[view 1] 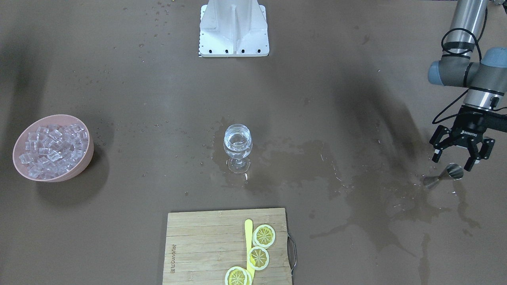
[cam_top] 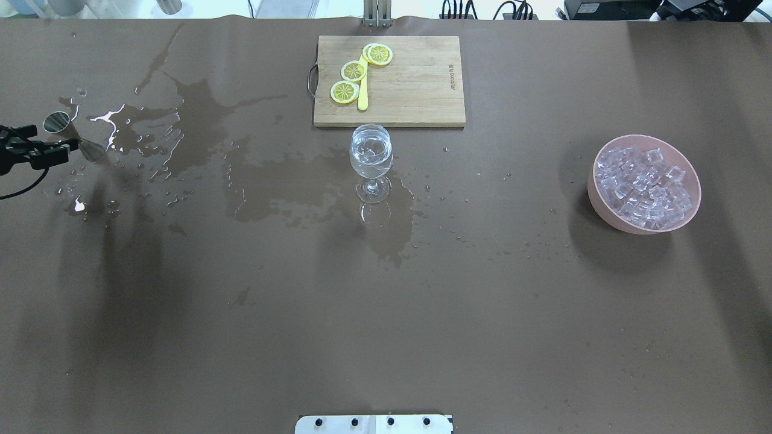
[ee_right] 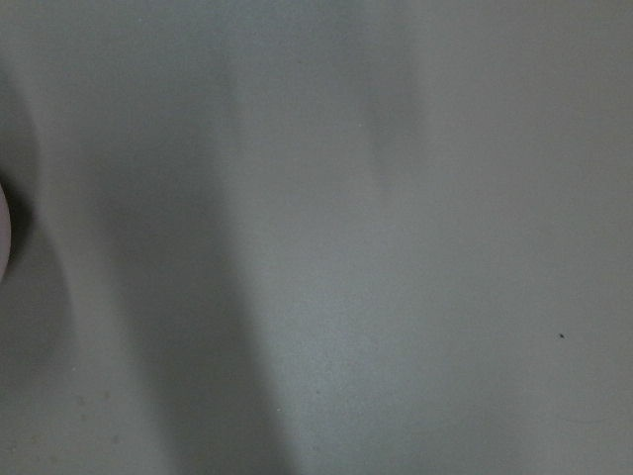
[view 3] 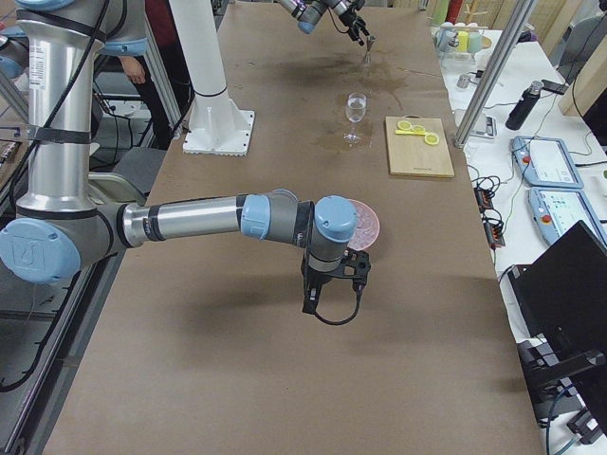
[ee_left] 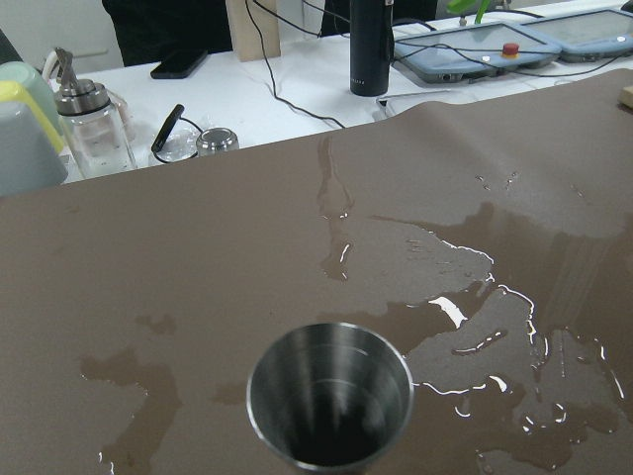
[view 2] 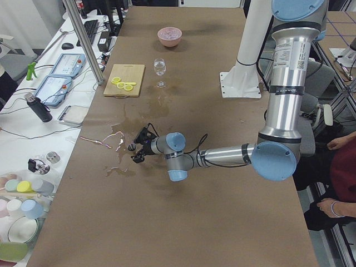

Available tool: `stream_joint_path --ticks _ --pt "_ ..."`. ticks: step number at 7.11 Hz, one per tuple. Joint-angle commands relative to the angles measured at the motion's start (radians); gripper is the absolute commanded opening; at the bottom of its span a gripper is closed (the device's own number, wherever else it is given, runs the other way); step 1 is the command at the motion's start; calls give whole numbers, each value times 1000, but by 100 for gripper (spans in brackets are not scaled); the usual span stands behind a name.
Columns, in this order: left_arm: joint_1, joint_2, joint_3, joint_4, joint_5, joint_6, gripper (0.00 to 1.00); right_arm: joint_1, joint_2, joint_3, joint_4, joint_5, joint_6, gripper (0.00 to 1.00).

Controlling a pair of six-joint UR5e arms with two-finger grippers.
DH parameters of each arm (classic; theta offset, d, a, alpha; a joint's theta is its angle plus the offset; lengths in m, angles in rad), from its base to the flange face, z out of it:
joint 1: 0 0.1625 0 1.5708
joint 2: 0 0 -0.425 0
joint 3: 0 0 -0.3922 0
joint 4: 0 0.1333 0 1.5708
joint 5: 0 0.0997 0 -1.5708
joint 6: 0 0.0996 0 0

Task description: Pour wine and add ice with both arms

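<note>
A wine glass [view 1: 237, 144] with a little clear wine stands mid-table, also in the overhead view [cam_top: 371, 154]. A pink bowl [view 1: 90, 155] holds many small ice cubes [view 1: 53, 148], seen as well from overhead [cam_top: 645, 181]. My left gripper [view 1: 452, 162] is open, its fingers spread right by a steel jigger [view 1: 445, 175] that appears upright on the wet table. The left wrist view looks into the jigger's mouth [ee_left: 329, 401]. My right gripper [view 3: 332, 289] hangs over the table beside the bowl [view 3: 368, 223]. It shows only in the exterior right view, and is open.
A wooden cutting board [cam_top: 416, 84] with lemon slices [cam_top: 354, 70] and a yellow knife lies beyond the glass. Puddles [cam_top: 199, 114] spread between the jigger and the glass. The white robot base [view 1: 233, 29] is at the table's robot-side edge.
</note>
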Motion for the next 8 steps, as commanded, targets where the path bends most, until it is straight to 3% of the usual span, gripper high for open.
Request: stream_joint_path --ticks 1,4,7,8 --pt "-134 -12 -49 144 -198 5 98 10 -7 -7 9 0 -1 100" --pt "-327 -65 -174 447 -441 46 98 15 -10 -7 9 -1 -2 100" --pt "-452 -139 -311 915 -561 307 98 18 -11 -5 9 0 -4 100" --pt "-469 -147 -360 1062 -562 410 98 21 -13 -5 9 0 -4 100"
